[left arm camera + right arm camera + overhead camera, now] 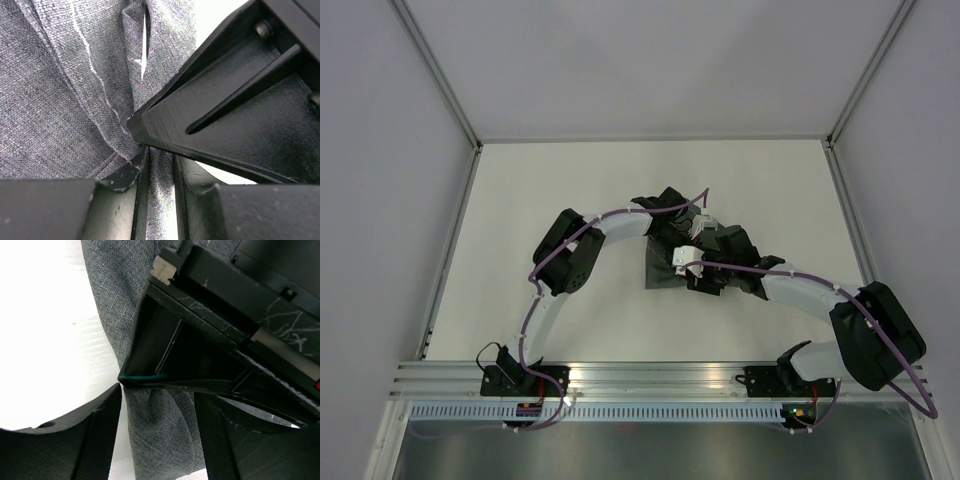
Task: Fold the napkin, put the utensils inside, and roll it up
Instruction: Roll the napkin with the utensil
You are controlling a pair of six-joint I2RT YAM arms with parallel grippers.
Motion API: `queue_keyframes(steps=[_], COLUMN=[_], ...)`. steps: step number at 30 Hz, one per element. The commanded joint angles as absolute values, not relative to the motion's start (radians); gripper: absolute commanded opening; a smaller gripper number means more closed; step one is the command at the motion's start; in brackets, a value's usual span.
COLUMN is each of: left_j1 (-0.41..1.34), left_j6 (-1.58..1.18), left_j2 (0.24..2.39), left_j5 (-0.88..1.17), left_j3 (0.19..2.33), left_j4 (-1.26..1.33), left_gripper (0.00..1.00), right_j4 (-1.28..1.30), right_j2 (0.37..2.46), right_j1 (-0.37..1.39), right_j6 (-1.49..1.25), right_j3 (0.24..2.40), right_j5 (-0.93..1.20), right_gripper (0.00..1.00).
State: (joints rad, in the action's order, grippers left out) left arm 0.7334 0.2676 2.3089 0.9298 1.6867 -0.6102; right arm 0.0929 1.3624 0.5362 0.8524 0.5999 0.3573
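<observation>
The dark grey napkin [662, 272] lies bunched at mid-table under both grippers. My left gripper [692, 228] reaches in from the left. In the left wrist view its jaws [159, 165] are shut on a fold of the napkin [60, 90], whose light hem stitching shows. My right gripper [705, 272] comes in from the right. In the right wrist view it [160, 410] stands open, straddling a rolled length of napkin [165, 440]. A thin teal sliver shows on the left gripper's finger; the utensils are hidden.
The two grippers are nearly touching over the cloth; the right one's black finger [235, 105] fills the left wrist view's upper right. White tabletop [570, 180] surrounds the napkin, with grey walls at the back and sides and a metal rail [650, 375] at the near edge.
</observation>
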Motion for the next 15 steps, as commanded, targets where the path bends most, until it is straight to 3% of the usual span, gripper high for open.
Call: queue_keyframes(steps=[1,15], left_j1=[0.753,0.753], left_j6=[0.235,0.187], left_j2=[2.388,2.434], left_j5=[0.859,0.881], left_j3=[1.681,1.746], left_j4=[-0.727,-0.765], left_gripper=[0.02,0.03], right_j4=[0.106,0.106], right_j2=[1.371,1.394], right_j1=[0.541,0.546], right_j6=[0.868,0.847], right_j3=[0.603,0.589], right_j5=[0.359,0.377], right_gripper=[0.65,0.56])
